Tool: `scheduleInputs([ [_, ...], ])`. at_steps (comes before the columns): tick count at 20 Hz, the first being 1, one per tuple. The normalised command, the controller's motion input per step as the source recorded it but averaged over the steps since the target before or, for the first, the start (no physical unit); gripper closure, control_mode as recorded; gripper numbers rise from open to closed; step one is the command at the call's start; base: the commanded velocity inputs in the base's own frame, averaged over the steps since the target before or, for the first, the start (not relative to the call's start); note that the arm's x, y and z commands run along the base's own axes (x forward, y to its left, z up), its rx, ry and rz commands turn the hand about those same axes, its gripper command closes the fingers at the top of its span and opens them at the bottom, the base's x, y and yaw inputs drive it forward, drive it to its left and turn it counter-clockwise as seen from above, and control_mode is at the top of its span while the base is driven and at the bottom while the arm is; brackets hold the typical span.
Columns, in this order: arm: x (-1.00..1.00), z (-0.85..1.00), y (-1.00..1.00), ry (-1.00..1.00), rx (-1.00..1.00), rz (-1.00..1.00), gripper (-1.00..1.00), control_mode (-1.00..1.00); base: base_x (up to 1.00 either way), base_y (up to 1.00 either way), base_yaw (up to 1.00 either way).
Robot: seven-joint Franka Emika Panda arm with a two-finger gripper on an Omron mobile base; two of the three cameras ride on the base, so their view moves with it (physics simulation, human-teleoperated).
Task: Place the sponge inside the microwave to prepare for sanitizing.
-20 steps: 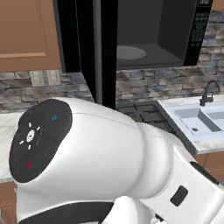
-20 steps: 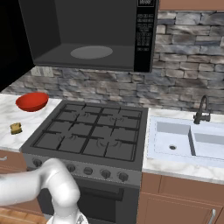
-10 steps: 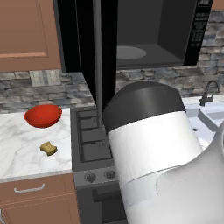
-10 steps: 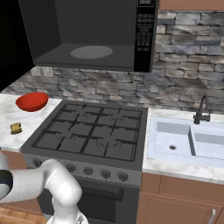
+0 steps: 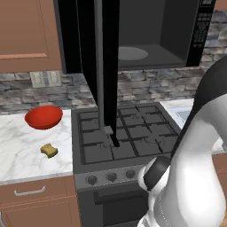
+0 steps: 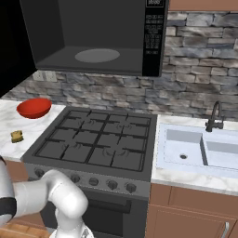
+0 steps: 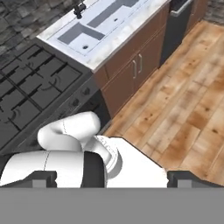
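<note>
Left base view: sponge [image 5: 49, 150] lies flat on the white marble table [image 5: 17, 153], left of the black gas stove [image 5: 126, 135], near the front edge. Red bowl [image 5: 43, 117] sits behind it, apart from it, closer to the stone wall. Microwave [image 5: 150, 35] hangs above the stove, its door [image 5: 98, 66] swung wide open toward the camera, grey cavity and round plate [image 5: 129, 53] exposed, keypad strip on the right. White arm fills the lower right.

Right base view: sponge [image 6: 17, 136] at far left on the table, red bowl [image 6: 34, 108] just behind it. Microwave [image 6: 93, 37] open overhead, plate [image 6: 97, 55] visible inside. Sink [image 6: 200, 149] with dark faucet [image 6: 214, 117] to the right of the stove [image 6: 95, 144].

Hand view: camera looks down over the stove [image 7: 26, 94], sink [image 7: 94, 28], wooden cabinets [image 7: 131, 74] and wood floor [image 7: 183, 105]. Only dark tip corners show at the bottom edge; the jaws are spread wide apart. Nothing seen between them.
</note>
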Motion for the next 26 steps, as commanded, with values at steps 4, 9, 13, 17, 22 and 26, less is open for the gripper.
scheduleInputs([
  [4,0.0,0.0,-0.42,0.26,0.54,0.35,-1.0,-1.0,0.0,0.0,0.0],
  [9,0.0,0.0,-0.43,0.27,0.52,0.37,-1.0,-1.0,0.0,0.0,0.0],
  [13,0.11,-0.08,-0.28,0.36,0.37,0.29,-1.0,-1.0,0.0,0.0,0.0],
  [17,0.13,-0.32,0.0,0.34,0.19,0.19,-1.0,-1.0,0.0,0.0,0.0],
  [22,0.07,-0.41,0.08,0.38,0.08,0.17,-1.0,-1.0,0.0,0.0,0.0],
  [26,0.03,-0.47,0.07,0.38,0.06,0.18,-1.0,-1.0,0.0,0.0,0.0],
])
